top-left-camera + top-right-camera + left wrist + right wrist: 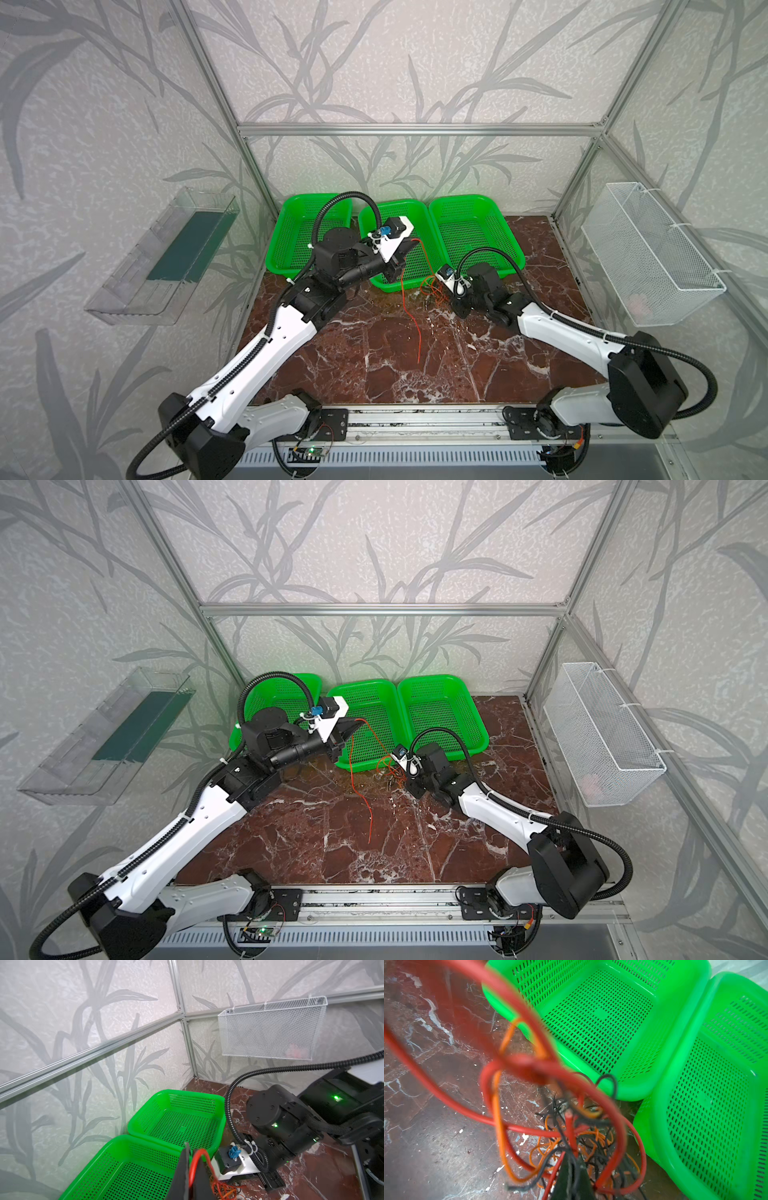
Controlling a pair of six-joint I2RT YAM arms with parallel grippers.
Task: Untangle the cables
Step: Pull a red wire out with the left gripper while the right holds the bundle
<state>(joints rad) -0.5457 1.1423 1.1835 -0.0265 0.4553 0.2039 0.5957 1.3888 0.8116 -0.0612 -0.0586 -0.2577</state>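
Item 1, clear wall tray (pixel 164 259): far outside the left fingers and no concern to you.
Item 2, left basket (pixel 307 198): behind the left wrist, which partly hides it.
Item 3, left gripper (pixel 193 1148): fingers pressed together on one red cable (pixel 402 295). You hold it raised over the middle basket (pixel 399 203), likely so the strand draws free of the rest. Below the fingers it hangs, then trails across the marble table (pixel 374 365).
Item 4, cables: the rest lie as a tangle (pixel 571 1136) of orange, red and black loops on the table. It sits just before the middle basket's near rim, directly under the right fingers.
Item 5, right gripper (pixel 574 1161): fingers closed in the tangle, probably anchoring it. Which strand you pinch cannot be told.
Item 6, right basket (pixel 457 198): just beyond the right fingers; its rim could snag loops.
Item 7, wire wall basket (pixel 652 253): well apart from the right fingers.
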